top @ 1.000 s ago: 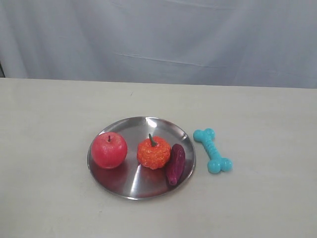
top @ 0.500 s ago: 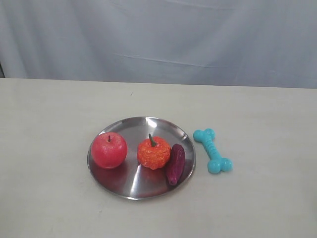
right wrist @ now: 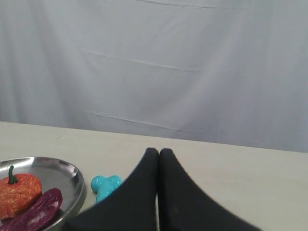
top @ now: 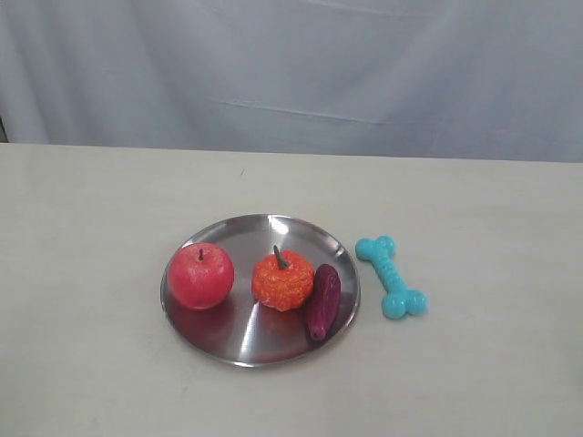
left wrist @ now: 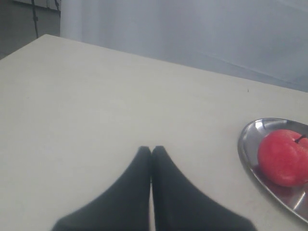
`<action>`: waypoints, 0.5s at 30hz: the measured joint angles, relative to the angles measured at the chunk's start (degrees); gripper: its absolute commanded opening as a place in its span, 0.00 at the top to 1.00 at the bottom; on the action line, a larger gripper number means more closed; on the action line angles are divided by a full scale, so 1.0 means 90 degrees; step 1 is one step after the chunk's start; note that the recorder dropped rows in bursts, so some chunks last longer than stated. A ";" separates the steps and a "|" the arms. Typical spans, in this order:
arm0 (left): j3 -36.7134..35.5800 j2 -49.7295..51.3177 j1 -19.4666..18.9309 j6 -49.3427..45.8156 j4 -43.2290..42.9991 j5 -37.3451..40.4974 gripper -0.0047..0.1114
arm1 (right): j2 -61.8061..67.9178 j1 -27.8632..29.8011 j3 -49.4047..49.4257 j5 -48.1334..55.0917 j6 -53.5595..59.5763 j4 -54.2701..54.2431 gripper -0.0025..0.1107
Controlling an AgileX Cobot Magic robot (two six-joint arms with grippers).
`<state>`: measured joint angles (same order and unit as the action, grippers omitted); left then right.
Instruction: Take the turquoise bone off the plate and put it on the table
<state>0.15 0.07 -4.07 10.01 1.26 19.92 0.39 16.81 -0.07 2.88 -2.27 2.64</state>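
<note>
The turquoise bone [top: 391, 276] lies flat on the beige table [top: 109, 218], just right of the silver plate [top: 239, 235] and apart from its rim. One knobbed end of the turquoise bone [right wrist: 105, 186] shows in the right wrist view, partly behind the black fingers [right wrist: 139, 197]. My right gripper [right wrist: 159, 151] is shut with nothing in it. My left gripper [left wrist: 151, 149] is shut and empty over bare table, left of the plate [left wrist: 246, 151]. Neither arm appears in the exterior view.
On the plate sit a red apple [top: 200, 275], an orange pumpkin [top: 282, 280] and a dark purple eggplant [top: 322, 300]. The apple [left wrist: 284, 157] also shows in the left wrist view. A grey-white curtain [top: 291, 73] hangs behind the table.
</note>
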 measured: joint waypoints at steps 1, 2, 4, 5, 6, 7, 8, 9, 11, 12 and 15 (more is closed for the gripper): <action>0.0000 0.0000 0.0000 0.0000 0.0000 0.0000 0.96 | 0.0000 0.0000 0.0000 0.0077 0.0046 0.0000 0.98; 0.0000 0.0000 0.0000 0.0000 0.0000 0.0000 0.96 | 0.0000 0.0000 0.0000 0.0156 0.0060 0.0000 0.98; 0.0000 0.0000 0.0000 0.0000 0.0000 0.0000 0.96 | 0.0000 0.0000 0.0000 0.0326 0.0088 0.0000 0.98; 0.0000 0.0000 0.0000 0.0000 0.0000 0.0000 0.96 | 0.0000 0.0000 0.0000 0.0402 0.0088 0.0000 0.98; 0.0000 0.0000 0.0000 0.0000 0.0000 0.0000 0.96 | 0.0000 0.0000 0.0000 0.0482 0.0088 0.0000 0.98; 0.0000 0.0000 0.0000 0.0000 0.0000 0.0000 0.96 | 0.0000 0.0000 0.0000 0.0525 0.0103 0.0000 0.98; 0.0000 0.0000 0.0000 0.0000 0.0000 0.0000 0.96 | 0.0000 0.0000 0.0000 0.0558 0.0102 0.0000 0.98; 0.0000 0.0000 0.0000 0.0000 0.0000 0.0000 0.96 | 0.0000 0.0000 0.0000 0.0571 0.0102 0.0000 0.98; 0.0000 0.0000 0.0000 0.0000 0.0000 0.0000 0.96 | 0.0000 0.0000 0.0000 0.0585 0.0102 0.0000 0.98; 0.0000 0.0000 0.0000 0.0000 0.0000 0.0000 0.96 | 0.0000 0.0000 0.0000 0.0585 0.0102 0.0000 0.98; 0.0000 0.0000 0.0000 0.0000 0.0000 0.0000 0.96 | 0.0000 0.0000 0.0000 0.0608 0.0102 0.0000 0.98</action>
<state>0.15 0.07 -4.07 10.01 1.26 19.92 0.39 16.81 -0.07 8.36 -1.35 2.64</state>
